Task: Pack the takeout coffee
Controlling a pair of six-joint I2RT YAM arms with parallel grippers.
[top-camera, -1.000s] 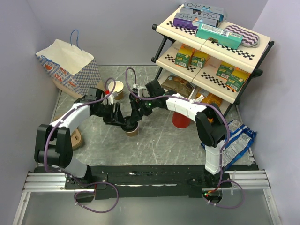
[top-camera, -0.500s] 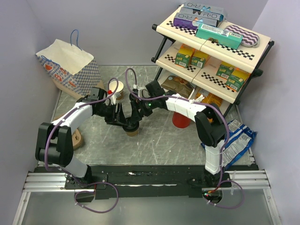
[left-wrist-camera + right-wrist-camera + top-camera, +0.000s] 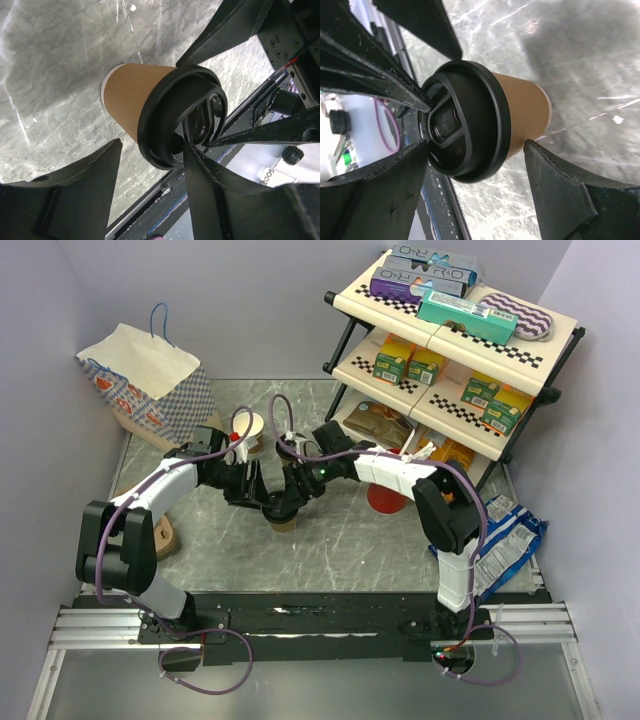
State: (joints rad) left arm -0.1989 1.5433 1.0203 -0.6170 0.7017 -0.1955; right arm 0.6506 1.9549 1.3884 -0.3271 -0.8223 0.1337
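Left gripper and right gripper, jaws apart, both straddle the one upright black-lidded coffee cup; neither sits nearer, so you choose which closes.

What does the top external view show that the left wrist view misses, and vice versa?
Only top external: the patterned bag, the snack shelf, a lidless cup and a red cup. Only left wrist: the black lid with its recessed top, and the white bottom rim of the coffee cup, close up. Both: that lidded cup on the marble table, straddled by the left gripper and right gripper.
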